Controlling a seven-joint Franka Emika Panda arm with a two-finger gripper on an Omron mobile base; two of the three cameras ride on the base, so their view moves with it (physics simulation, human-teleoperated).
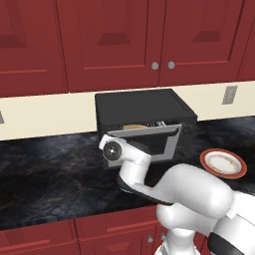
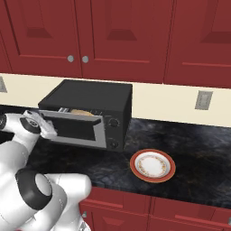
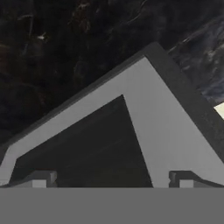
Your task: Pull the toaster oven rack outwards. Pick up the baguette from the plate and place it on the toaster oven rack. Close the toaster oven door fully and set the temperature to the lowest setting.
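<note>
The black toaster oven [image 1: 142, 107] stands at the back of the counter. Its grey door [image 2: 76, 128] with the dark window leans a little out from the top, almost shut. Through the gap above it I see the tan baguette [image 2: 81, 112] lying inside on the silver rack [image 1: 155, 123]. My gripper [image 3: 113, 181] is open, at the door's left end and close to its outer face [image 3: 162, 127], with nothing between the fingertips [image 3: 41, 179]. The hand [image 2: 41, 125] hides the door's left edge. The orange-rimmed plate [image 2: 152, 165] to the right of the oven is bare.
Two dark knobs [image 2: 113, 122] sit on the oven's right-hand panel. Red wall cabinets [image 1: 124, 40] hang above the oven. Dark marble counter [image 1: 50, 169] runs to both sides. A wall socket [image 2: 203, 99] is at the back right.
</note>
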